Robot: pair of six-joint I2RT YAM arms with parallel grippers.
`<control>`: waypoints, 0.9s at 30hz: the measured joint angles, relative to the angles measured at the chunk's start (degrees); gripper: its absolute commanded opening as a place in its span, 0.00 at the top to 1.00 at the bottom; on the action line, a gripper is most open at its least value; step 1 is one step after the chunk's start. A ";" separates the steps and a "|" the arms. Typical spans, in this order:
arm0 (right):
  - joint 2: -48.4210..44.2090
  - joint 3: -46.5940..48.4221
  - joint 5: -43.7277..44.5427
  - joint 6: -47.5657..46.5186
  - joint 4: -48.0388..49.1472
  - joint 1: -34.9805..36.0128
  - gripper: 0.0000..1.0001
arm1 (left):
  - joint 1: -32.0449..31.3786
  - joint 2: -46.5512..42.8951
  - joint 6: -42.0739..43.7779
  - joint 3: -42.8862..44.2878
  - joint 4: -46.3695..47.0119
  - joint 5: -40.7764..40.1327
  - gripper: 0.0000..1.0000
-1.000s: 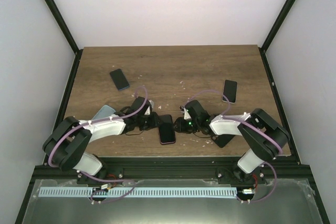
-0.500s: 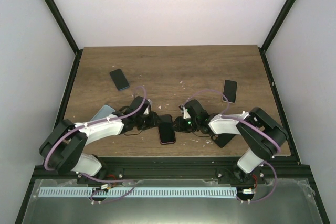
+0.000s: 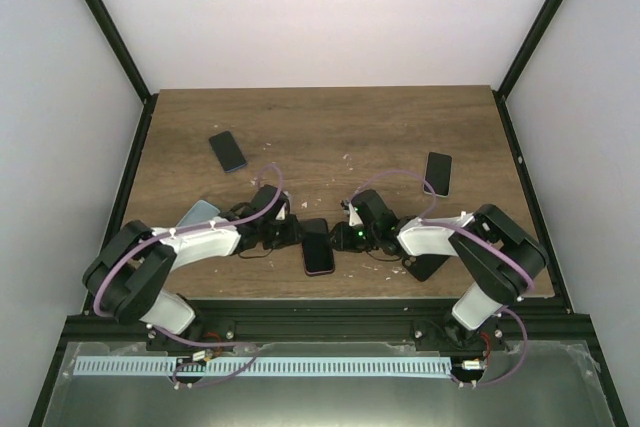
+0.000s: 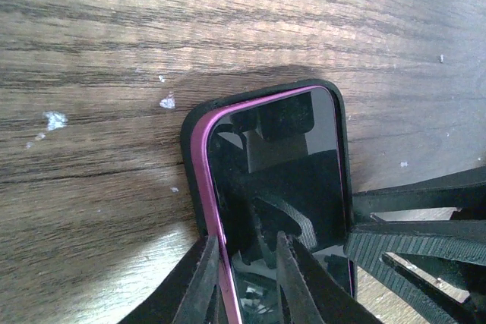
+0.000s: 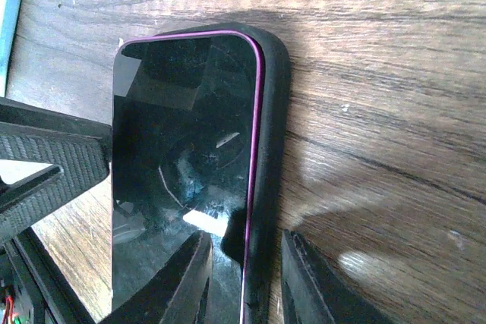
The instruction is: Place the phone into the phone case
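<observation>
A phone point(image 3: 318, 244) with a dark screen and a magenta rim lies face up inside a black phone case point(image 4: 191, 149) near the table's front middle. My left gripper point(image 3: 291, 234) is at its left edge. In the left wrist view the gripper point(image 4: 244, 242) has its jaws a little apart, one finger outside the case and one over the screen point(image 4: 288, 172). My right gripper point(image 3: 344, 238) is at the right edge. In the right wrist view the gripper point(image 5: 247, 242) straddles the case wall point(image 5: 272, 134) with its jaws narrowly apart, over the phone point(image 5: 182, 127).
A dark phone point(image 3: 228, 150) lies at the back left and another point(image 3: 437, 173) at the right. A light blue case point(image 3: 196, 214) lies under my left arm, and its edge also shows in the right wrist view point(image 5: 7, 5). White specks dot the wood.
Both grippers stay at the phone's edges. My left arm's elbow swung slightly and came back. The phone has not visibly moved.
</observation>
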 measured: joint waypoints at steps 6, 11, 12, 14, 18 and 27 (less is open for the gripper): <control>0.52 0.00 -0.31 -0.24 1.27 0.00 0.74 | 0.07 1.70 -0.11 0.00 1.07 0.42 0.84; 0.76 -0.09 -0.68 -0.46 1.92 -0.04 0.74 | 0.35 2.80 -0.92 0.00 2.51 1.18 0.89; 0.83 -0.09 -0.83 -0.52 2.03 -0.07 0.74 | 0.46 2.89 -1.07 0.00 2.67 1.40 0.89; 0.98 -0.09 -1.29 -0.68 2.29 -0.17 0.74 | 0.61 3.02 -1.49 -0.02 2.89 1.86 0.90; 1.18 -0.20 -1.92 -0.87 2.80 -0.42 0.74 | 0.83 2.99 -2.51 -0.33 3.45 2.40 0.87; 0.66 -0.28 -1.16 -0.20 2.64 -0.42 0.69 | 0.46 -0.76 -2.93 -1.31 2.38 3.56 0.67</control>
